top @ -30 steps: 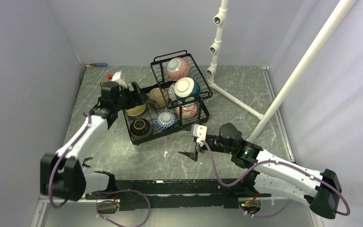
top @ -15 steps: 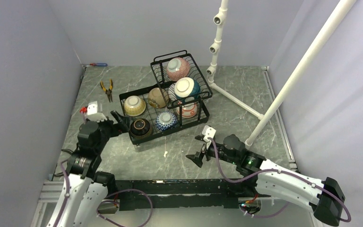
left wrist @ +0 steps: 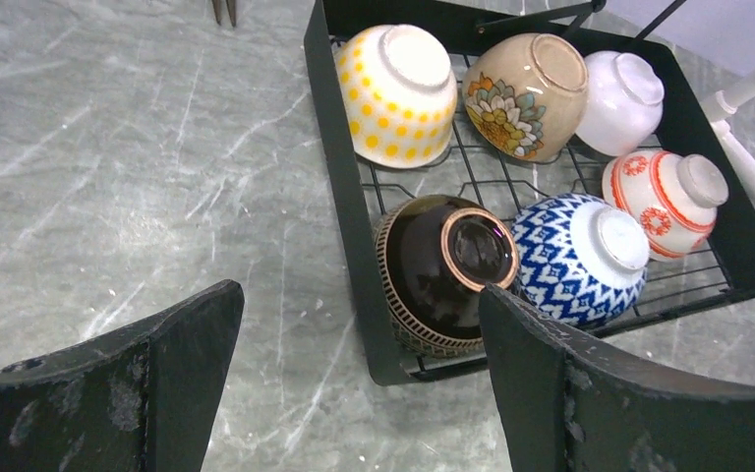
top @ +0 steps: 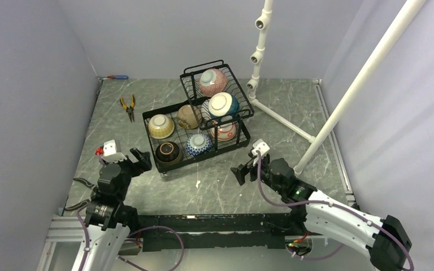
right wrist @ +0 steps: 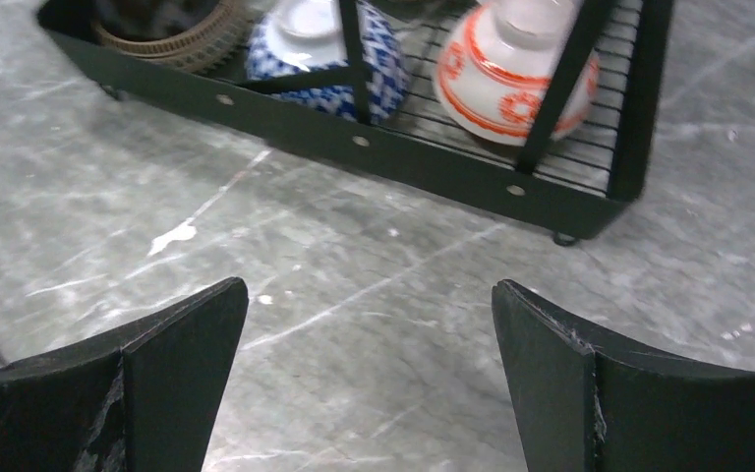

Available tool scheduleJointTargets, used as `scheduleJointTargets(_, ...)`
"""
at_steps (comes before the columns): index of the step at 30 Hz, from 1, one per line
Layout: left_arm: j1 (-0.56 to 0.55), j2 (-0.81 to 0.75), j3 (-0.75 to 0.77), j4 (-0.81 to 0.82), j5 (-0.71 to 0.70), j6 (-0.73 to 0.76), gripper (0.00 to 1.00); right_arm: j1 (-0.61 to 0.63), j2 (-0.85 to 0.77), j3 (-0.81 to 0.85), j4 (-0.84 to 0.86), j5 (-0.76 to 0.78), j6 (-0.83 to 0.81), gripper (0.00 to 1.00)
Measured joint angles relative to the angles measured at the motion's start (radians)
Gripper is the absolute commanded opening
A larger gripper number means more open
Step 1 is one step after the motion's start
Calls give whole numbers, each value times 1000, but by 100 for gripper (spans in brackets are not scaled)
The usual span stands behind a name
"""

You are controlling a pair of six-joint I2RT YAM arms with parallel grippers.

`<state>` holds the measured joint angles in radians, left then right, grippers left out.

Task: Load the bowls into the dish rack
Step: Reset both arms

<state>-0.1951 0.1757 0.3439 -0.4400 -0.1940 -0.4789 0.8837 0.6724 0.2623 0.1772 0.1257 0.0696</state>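
From above, the black wire dish rack (top: 157,139) stands mid-table on the grey marbled tabletop (top: 294,101). Its raised basket tier holds a pink ceramic bowl (top: 213,81) and a teal-and-white bowl (top: 223,105). On the slotted base below sit a red-patterned white bowl (top: 224,131), a blue-patterned bowl (top: 199,144), a dark brown bowl (top: 168,151), a yellow-dotted cream bowl (top: 161,126) and a tan flowered bowl (top: 188,116). The left gripper (top: 137,160) hovers near the rack's near-left corner; the right gripper (top: 242,170) is off its near-right corner. Orange-handled pliers (top: 128,106) lie to the rack's left, and a white pipe stand (top: 258,53) rises behind it.

The left wrist view shows the jaws spread wide and holding nothing, with the dark brown bowl upside down beyond and between them, just inside the rack wall.

The right wrist view also shows wide, empty jaws over bare tabletop, apart from the rack's near wall.
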Motion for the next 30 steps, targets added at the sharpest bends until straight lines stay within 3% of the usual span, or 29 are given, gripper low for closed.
scheduleJointTargets(7,0,138,0,91,-28,68,94,-302,84,19,8,-138,36,99)
scheduleJointTargets(30,0,575,-164,722,-204,327,95,-726,175,19,116,-172,58,99)
